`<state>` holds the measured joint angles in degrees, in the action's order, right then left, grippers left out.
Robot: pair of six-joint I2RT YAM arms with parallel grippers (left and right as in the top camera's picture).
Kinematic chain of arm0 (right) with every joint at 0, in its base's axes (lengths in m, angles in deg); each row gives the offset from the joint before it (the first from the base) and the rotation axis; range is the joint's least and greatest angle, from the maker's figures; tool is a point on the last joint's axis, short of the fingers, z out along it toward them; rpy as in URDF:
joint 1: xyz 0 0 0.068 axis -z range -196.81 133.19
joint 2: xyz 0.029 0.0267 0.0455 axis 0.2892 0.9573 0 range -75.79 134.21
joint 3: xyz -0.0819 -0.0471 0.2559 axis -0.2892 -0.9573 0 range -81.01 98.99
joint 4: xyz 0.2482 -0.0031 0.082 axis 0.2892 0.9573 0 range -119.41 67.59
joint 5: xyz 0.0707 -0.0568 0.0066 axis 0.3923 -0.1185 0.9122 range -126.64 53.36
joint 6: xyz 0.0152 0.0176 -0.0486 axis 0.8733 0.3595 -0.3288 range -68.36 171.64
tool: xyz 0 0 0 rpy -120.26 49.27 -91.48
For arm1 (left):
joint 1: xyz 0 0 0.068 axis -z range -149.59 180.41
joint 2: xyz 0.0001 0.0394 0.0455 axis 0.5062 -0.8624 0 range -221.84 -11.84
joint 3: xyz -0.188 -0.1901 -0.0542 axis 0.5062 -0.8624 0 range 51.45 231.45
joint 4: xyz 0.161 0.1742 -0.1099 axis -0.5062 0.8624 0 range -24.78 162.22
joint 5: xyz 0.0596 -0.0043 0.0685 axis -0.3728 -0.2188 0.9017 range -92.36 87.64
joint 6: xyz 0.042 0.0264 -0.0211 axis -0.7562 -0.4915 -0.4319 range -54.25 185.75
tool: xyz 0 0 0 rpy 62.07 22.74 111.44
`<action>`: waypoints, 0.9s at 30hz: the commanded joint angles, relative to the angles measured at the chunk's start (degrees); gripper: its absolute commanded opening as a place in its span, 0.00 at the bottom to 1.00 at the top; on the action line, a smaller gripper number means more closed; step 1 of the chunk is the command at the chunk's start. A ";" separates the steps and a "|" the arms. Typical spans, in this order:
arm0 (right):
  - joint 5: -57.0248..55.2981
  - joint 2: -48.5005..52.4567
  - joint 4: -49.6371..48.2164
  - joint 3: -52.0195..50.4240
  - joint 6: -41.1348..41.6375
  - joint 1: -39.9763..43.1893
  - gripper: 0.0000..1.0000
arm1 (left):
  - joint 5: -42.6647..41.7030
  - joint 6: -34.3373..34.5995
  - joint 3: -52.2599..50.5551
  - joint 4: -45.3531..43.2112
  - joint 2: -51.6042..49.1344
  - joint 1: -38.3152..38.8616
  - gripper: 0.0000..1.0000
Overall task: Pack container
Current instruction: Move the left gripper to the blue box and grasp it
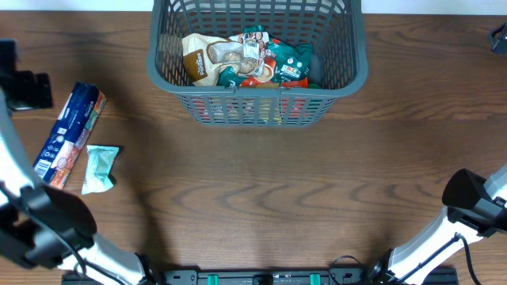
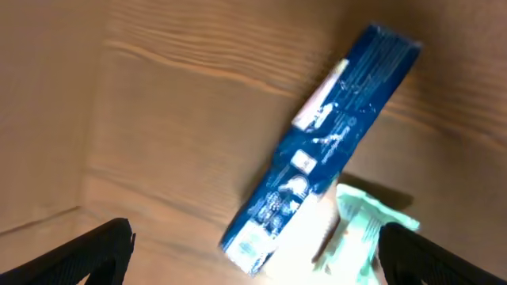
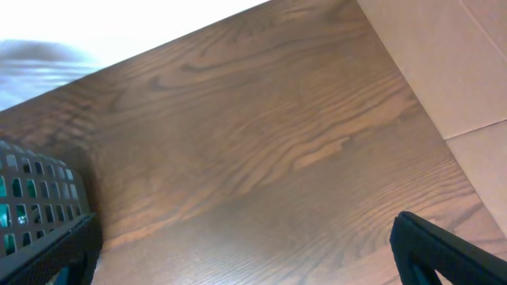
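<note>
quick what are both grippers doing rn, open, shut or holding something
left gripper: open, holding nothing
right gripper: open, holding nothing

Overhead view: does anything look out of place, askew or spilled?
Nothing spilled or damaged. Two items lie outside the container, at left: a blue packet, set diagonally, and a pale green packet beside it.

Ahead of our left gripper (image 2: pixel 255 237), fingers spread wide, the blue packet (image 2: pixel 333 134) lies slantwise across the path, with the mint-green packet (image 2: pixel 368 226) just beside it. The rest is bare table (image 2: pixel 158 119). Ahead of our right gripper (image 3: pixel 245 229), also spread, the wood is free. The container (image 3: pixel 36 198) walls off the side at the left of its wrist view.
</note>
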<state>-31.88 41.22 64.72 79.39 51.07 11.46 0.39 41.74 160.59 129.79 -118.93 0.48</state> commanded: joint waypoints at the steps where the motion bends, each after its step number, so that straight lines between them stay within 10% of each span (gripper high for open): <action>1: 0.63 0.31 -0.22 -0.13 0.76 0.24 0.99 | -1.05 -0.68 -3.04 -2.80 -2.36 0.15 0.99; 27: -2.19 0.31 -3.13 -0.13 2.27 0.20 0.99 | -5.11 -16.28 -7.85 -9.18 -18.03 0.26 0.99</action>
<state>-33.63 41.22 61.16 79.39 51.90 11.46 -3.92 26.75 152.66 120.90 -134.04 0.63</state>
